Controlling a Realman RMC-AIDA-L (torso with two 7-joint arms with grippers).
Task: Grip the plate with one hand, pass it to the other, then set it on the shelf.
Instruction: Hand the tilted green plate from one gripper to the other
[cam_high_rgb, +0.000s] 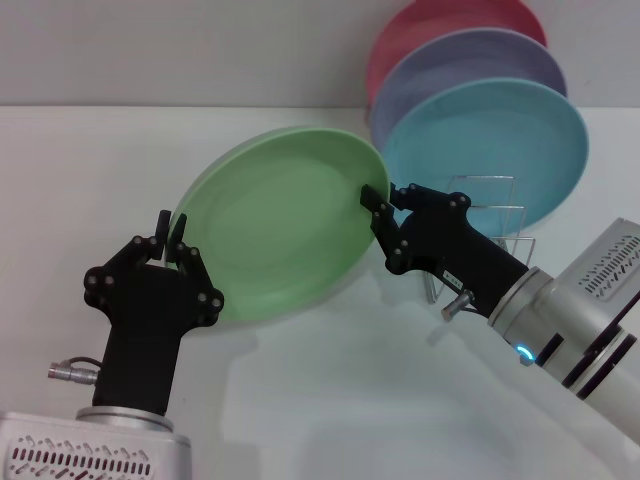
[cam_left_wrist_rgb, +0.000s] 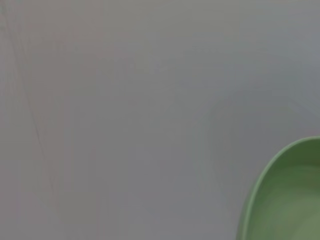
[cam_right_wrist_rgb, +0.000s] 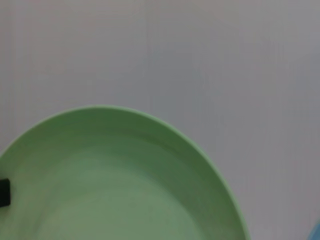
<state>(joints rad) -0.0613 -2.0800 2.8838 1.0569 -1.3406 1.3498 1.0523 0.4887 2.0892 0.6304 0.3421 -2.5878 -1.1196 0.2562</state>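
Observation:
The light green plate (cam_high_rgb: 275, 225) is held tilted above the white table, between both grippers. My left gripper (cam_high_rgb: 172, 240) is shut on its left rim, one finger on each side of the edge. My right gripper (cam_high_rgb: 385, 205) is shut on its right rim. The plate's rim shows in the left wrist view (cam_left_wrist_rgb: 285, 200) and its inner face fills the lower part of the right wrist view (cam_right_wrist_rgb: 125, 190). The silver wire shelf (cam_high_rgb: 495, 215) stands just behind and to the right of my right gripper.
A turquoise-blue plate (cam_high_rgb: 510, 150), a lavender plate (cam_high_rgb: 480, 65) and a pink plate (cam_high_rgb: 430, 30) stand upright in the shelf at the back right. The white table (cam_high_rgb: 330, 400) spreads in front, with a wall behind.

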